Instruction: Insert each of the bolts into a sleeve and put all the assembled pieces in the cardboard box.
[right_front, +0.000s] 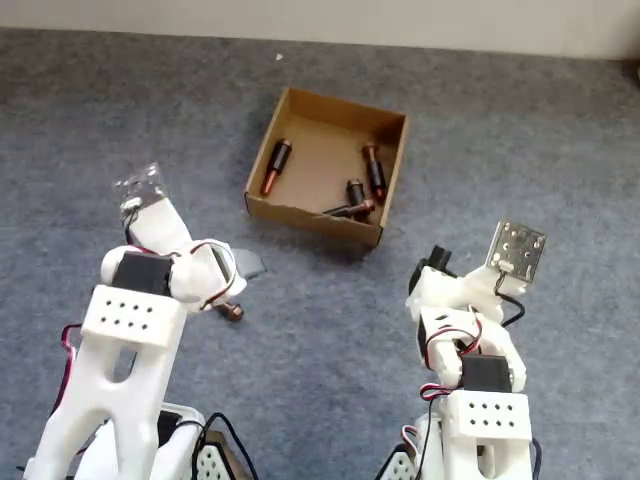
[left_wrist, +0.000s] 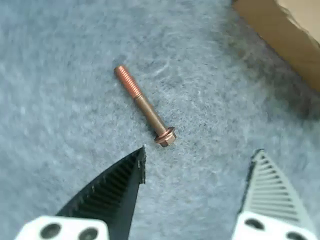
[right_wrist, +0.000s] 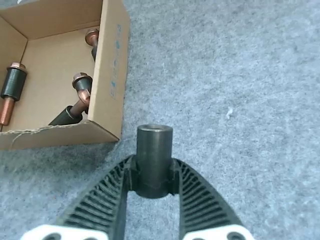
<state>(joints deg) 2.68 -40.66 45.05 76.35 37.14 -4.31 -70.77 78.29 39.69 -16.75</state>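
looking down: cardboard box (right_front: 312, 219) holds four assembled pieces (right_front: 276, 166), loose bolt (right_front: 232, 311) beside left arm. left wrist: left gripper (left_wrist: 200, 151) wide open, empty; the bolt lies ahead of the fingertips. right wrist: right gripper (right_wrist: 153, 165) clamped on sleeve (right_wrist: 154, 145), near box.

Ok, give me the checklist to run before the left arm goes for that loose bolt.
1. Left gripper open: ok, its fingers are spread wide.
2. Bolt free to grasp: ok, it lies alone on the carpet, clear of the cardboard box.
3. Bolt between the left fingers: not ok, it lies ahead of the fingertips.
4. Right gripper shut on the sleeve: ok, gripped on both sides.
5. Sleeve's open end clear for the bolt: ok, the bore shows unobstructed.
6. Room in the box: ok, bare floor shows between the assembled pieces.
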